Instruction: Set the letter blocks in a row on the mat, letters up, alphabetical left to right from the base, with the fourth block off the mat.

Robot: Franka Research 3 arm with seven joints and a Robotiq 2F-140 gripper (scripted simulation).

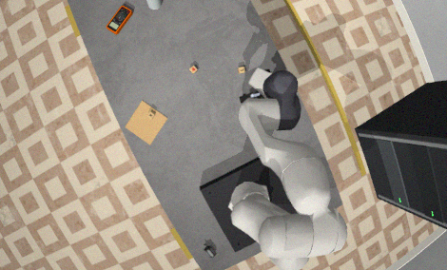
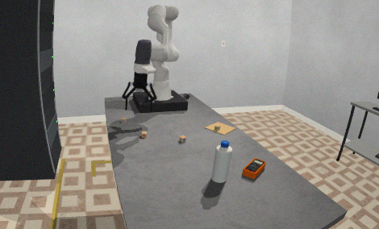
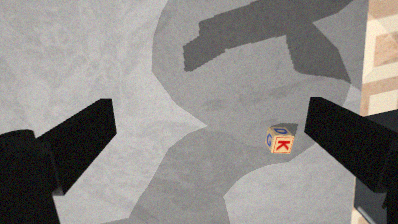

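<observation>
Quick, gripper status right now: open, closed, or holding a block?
Gripper: open wide, holding nothing; the K block sits on the table below, nearer one finger.

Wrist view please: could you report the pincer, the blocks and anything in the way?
Pincer open, empty, above the table. K block below, off-centre toward one finger. One block on the mat. Nothing in the way.

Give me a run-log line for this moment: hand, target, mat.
hand: open, empty | under hand: K block on table, not gripped | mat: single block on it
</observation>
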